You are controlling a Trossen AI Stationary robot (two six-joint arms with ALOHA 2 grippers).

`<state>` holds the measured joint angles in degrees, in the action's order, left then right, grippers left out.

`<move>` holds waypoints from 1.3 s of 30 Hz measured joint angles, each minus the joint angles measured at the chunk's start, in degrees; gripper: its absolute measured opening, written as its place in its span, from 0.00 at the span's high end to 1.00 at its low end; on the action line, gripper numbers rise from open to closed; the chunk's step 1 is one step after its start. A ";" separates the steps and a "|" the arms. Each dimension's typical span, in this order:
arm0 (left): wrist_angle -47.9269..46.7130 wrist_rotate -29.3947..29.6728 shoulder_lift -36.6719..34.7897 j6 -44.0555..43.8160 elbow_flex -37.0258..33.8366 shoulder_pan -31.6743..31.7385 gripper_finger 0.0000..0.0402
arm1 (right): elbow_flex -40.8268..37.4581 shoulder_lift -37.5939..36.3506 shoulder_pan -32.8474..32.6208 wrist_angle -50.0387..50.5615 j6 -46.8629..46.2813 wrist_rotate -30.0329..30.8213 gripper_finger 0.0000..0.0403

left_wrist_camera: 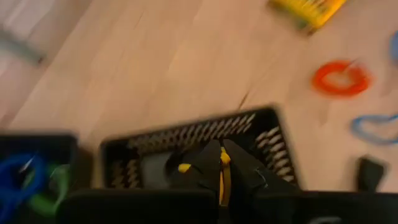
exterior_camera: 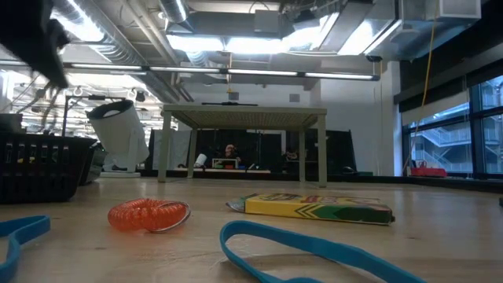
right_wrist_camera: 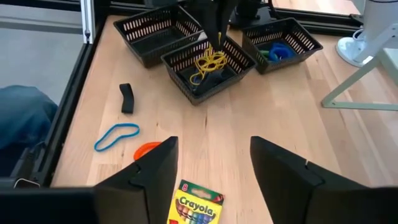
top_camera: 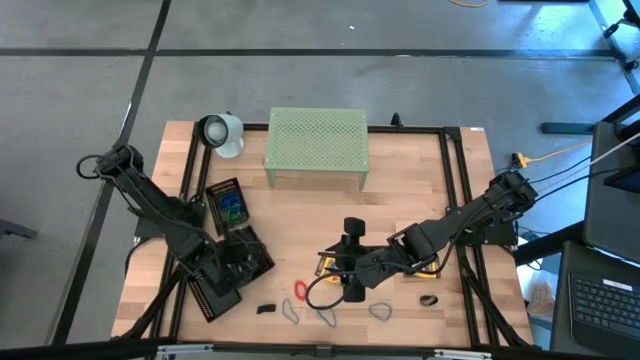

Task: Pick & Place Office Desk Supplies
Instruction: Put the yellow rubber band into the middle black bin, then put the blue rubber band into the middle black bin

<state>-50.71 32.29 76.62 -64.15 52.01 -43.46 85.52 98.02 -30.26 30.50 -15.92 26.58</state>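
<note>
Nearest the front edge of the worktop [top_camera: 400, 160]: a black binder clip [top_camera: 265, 308], a red coiled band [top_camera: 300, 290], blue bands [top_camera: 328, 316] and a grey band [top_camera: 380, 311] lie loose in a row. A second small dark item [top_camera: 428, 299] sits off to the right; can't tell what it is.

Low view, same strip: red coil [exterior_camera: 149, 215] near left, a blue band [exterior_camera: 314, 255] across the foreground, crayon box [exterior_camera: 318, 208] lying flat just behind.

Right gripper [top_camera: 352, 262] hovers over the middle of the worktop, above a crayon box [right_wrist_camera: 196, 205]. Jaws half open, holding nothing. The right wrist view shows the blue band [right_wrist_camera: 117, 137], red coil [right_wrist_camera: 147, 150] and black clip [right_wrist_camera: 127, 98] on bare wood beyond the box.

Left gripper [top_camera: 232, 255] is down over the black mesh trays [top_camera: 225, 275] at front left. Its jaws are pinched together on yellow rubber bands [right_wrist_camera: 209, 62], which dangle into the middle tray [right_wrist_camera: 208, 65]. The neighbouring tray [right_wrist_camera: 283, 42] holds blue and green bands [right_wrist_camera: 278, 51]. A third tray [right_wrist_camera: 152, 31] stands beside these.

Farther back: a pale-green perforated stand [top_camera: 316, 147] at the rear centre, and a white lamp-like object [top_camera: 220, 133] at the rear left corner.
</note>
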 joint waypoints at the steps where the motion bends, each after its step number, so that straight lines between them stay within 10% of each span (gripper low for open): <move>1: -1.30 -0.53 0.25 -1.09 0.00 0.00 0.99 | 0.00 0.00 0.04 0.01 0.02 -0.01 0.50; 15: -2.00 -5.42 0.87 -2.62 -0.02 0.07 0.84 | 0.00 0.00 0.04 0.65 -0.31 -0.72 0.50; 39: -2.31 -5.39 0.87 -2.62 -0.02 0.07 0.71 | 0.00 5.37 -5.70 15.89 -31.53 -11.68 0.50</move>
<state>-53.01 26.89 77.49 -66.76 51.99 -43.40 85.52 103.39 -35.96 46.39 -47.46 14.90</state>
